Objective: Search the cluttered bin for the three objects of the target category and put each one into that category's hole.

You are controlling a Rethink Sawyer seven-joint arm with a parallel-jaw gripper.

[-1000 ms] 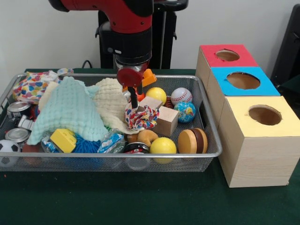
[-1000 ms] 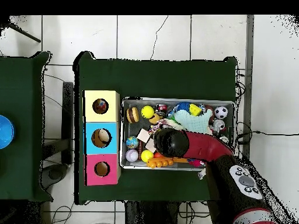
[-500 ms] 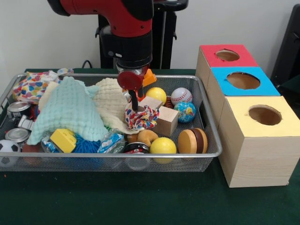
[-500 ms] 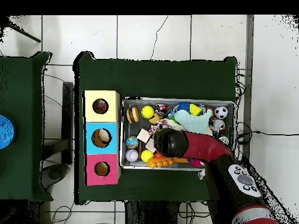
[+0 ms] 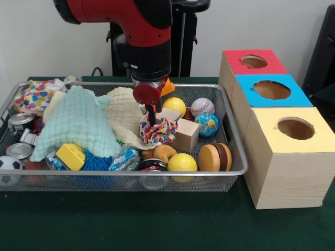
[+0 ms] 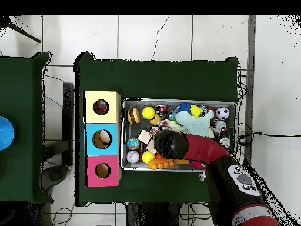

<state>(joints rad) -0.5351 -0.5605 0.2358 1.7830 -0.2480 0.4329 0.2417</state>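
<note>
The wire-mesh bin (image 5: 104,173) fills the table's left side and also shows in the overhead view (image 6: 179,100). One spotted cloth (image 5: 157,130) lies bunched beside a wooden block in the bin's middle. My gripper (image 5: 151,116) reaches straight down and touches its top left. A second spotted cloth (image 5: 34,97) lies in the bin's back left corner. The hole (image 5: 296,128) in the yellow-topped box is at the right. In the overhead view something colourful shows inside the hole (image 6: 101,107), and the arm's wrist (image 6: 169,143) hides my gripper.
A mint-green cloth (image 5: 78,123) and a cream cloth (image 5: 125,112) lie left of my gripper. A wooden block (image 5: 183,133), several balls, a wooden disc (image 5: 215,157) and cans (image 5: 20,121) crowd the bin. Blue-topped (image 5: 272,90) and red-topped (image 5: 254,61) boxes stand behind the yellow one.
The arm's wrist has come slightly down over the middle spotted cloth. The cloth has not moved.
</note>
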